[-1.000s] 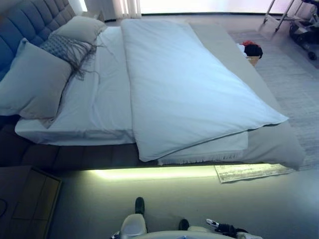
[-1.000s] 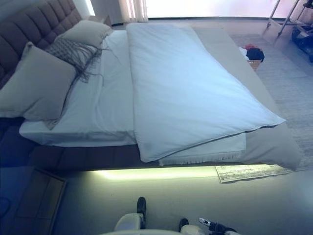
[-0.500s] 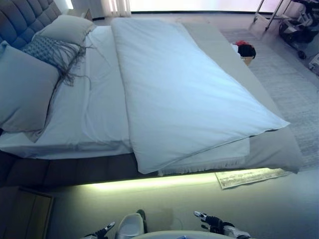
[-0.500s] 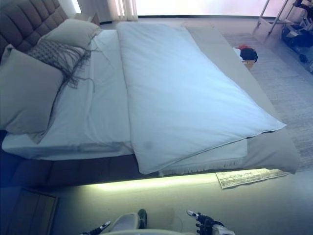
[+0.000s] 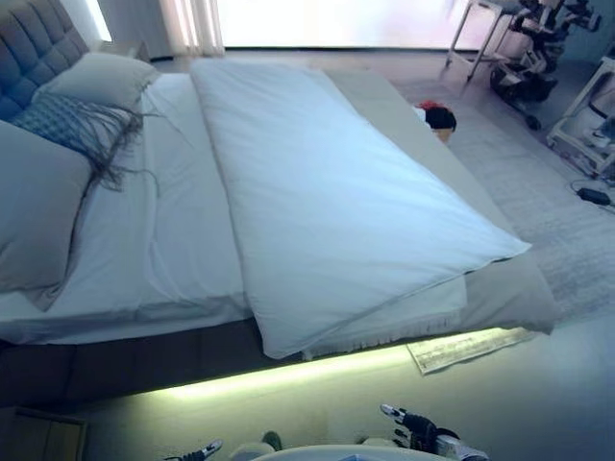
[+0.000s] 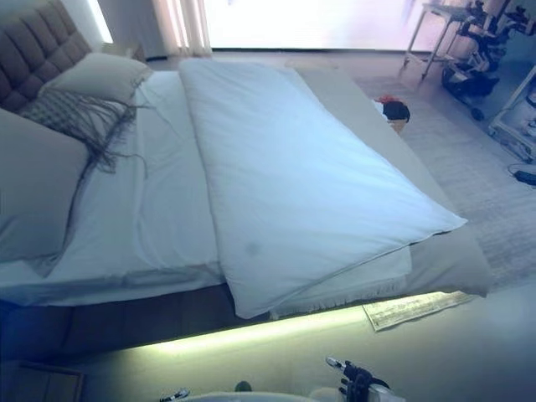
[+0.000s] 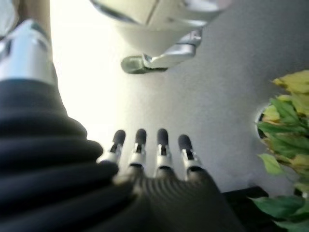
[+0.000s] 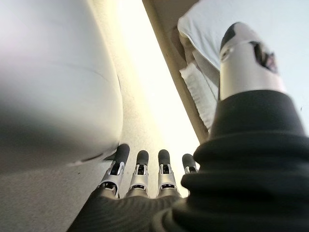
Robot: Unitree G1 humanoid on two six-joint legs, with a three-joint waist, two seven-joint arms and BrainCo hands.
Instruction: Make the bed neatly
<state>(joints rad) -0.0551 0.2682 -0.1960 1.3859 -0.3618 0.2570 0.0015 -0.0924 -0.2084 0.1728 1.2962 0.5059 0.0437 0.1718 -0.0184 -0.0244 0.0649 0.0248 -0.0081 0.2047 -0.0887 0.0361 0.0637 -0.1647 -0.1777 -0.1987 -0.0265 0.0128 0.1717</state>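
Note:
The bed has a white duvet [image 5: 327,202] lying askew across its middle, its near corner hanging over the near edge. A white sheet [image 5: 183,240] shows bare beside it. A large grey pillow [image 5: 29,216], a fringed cushion [image 5: 58,120] and a second pillow [image 5: 96,79] lie by the tufted headboard [image 5: 29,38]. A grey bedspread [image 5: 509,288] covers the foot end. My left hand [image 7: 149,154] is open and empty, low over the floor. My right hand [image 8: 145,174] is open and empty, low near the lit bed base; it also shows in the left eye view [image 5: 418,429].
A corner of the patterned carpet lies on the floor under the bed's near corner. A basket with red and black things [image 5: 437,117] stands at the far side. A metal stand [image 5: 480,38] and carpet [image 5: 557,211] are on the right. A green plant [image 7: 285,125] stands close to my left hand.
The camera has swung towards the bed's foot, so the whole picture has shifted left. Both hands' fingertips are still in view at the bottom edge. The bedding has not moved.

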